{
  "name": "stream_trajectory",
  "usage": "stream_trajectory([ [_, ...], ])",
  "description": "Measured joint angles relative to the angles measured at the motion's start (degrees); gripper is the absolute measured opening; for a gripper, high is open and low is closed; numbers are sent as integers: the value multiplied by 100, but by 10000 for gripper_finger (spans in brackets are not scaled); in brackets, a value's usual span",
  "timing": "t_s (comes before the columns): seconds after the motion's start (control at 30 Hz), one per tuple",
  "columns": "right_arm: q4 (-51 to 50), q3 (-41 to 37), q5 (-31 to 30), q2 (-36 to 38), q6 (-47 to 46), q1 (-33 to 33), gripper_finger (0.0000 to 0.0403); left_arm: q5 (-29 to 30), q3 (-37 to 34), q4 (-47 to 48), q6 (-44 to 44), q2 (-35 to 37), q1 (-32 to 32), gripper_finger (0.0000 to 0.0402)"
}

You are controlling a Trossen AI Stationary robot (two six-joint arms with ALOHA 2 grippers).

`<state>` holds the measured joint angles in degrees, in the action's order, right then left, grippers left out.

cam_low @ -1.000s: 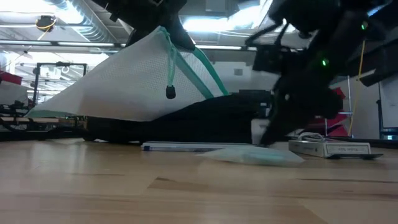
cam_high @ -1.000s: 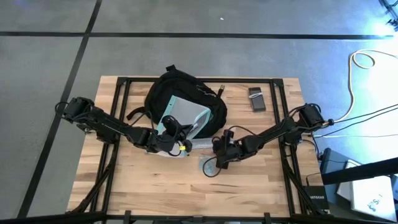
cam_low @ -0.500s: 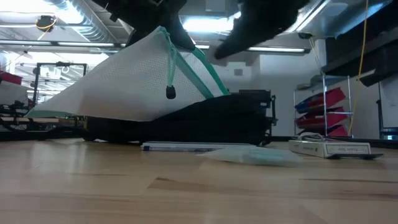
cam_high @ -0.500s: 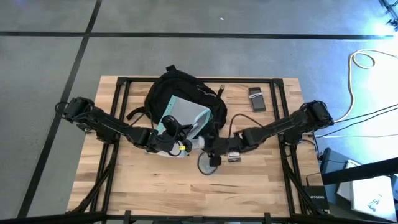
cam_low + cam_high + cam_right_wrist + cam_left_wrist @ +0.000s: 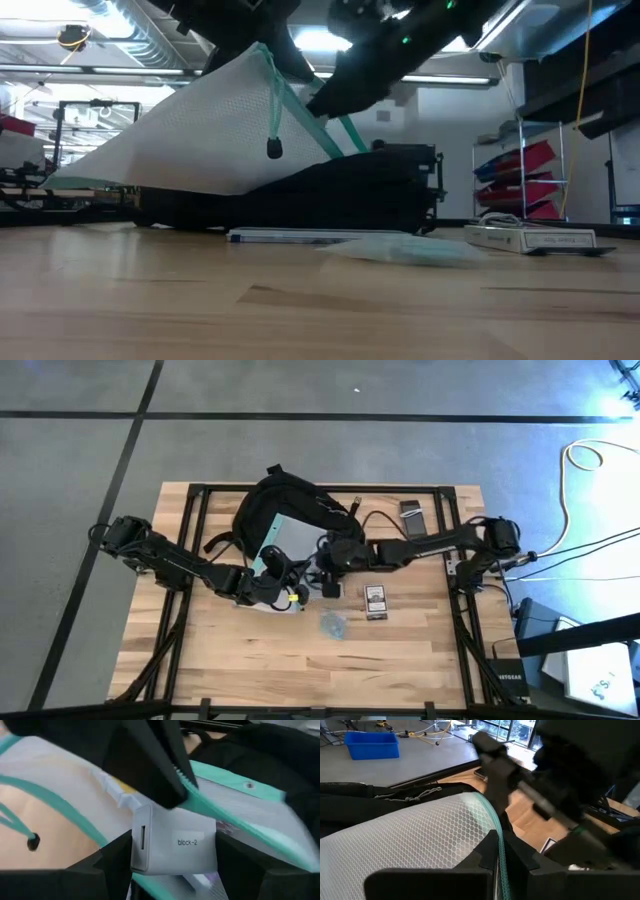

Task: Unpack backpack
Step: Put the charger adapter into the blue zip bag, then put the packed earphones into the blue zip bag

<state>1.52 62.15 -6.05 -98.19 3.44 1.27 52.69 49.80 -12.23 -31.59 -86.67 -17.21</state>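
Observation:
The black backpack (image 5: 300, 510) lies at the table's far middle. A translucent mesh pouch with teal edges (image 5: 295, 545) rests with its far part on the backpack and is tilted up at its near end. My left gripper (image 5: 272, 572) is shut on that near end. My right gripper (image 5: 330, 560) is part open, holding a white block at the pouch's right side. In the right wrist view its fingers (image 5: 115, 860) stand on either side of the white block marked "block-2" (image 5: 175, 845) at the pouch's opening. A cord with a black bead (image 5: 274, 150) hangs from the pouch. My left gripper pinches the pouch's teal-edged near rim (image 5: 498, 837) between its two fingers, coming level from the table's left. The pouch is raised at that end and slopes down (image 5: 120, 165) toward the backpack. My right gripper's fingers hold the white block.
A small dark box (image 5: 375, 600) and a clear flat packet (image 5: 333, 623) lie on the wood near the table's middle. A dark device (image 5: 412, 520) and a cable (image 5: 375, 520) sit at the far right. Black frame rails (image 5: 195, 510) run along the table's sides.
My right gripper has risen from the table's near middle and swung toward the far edge and left, up to the pouch's right side. The small box and the clear packet now lie uncovered where it was. My left gripper and the pouch have kept still.

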Motion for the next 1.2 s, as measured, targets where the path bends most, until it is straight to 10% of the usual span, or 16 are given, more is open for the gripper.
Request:
stream_trajectory([
  [0.6, 731, 0, 952, -213, 10, -161, 343, 2, -2, 7, 5, 0, 0, 6],
  [1.2, -2243, 11, 70, 992, -1234, 1371, 282, -2, -2, 87, -46, 0, -2, 6],
])
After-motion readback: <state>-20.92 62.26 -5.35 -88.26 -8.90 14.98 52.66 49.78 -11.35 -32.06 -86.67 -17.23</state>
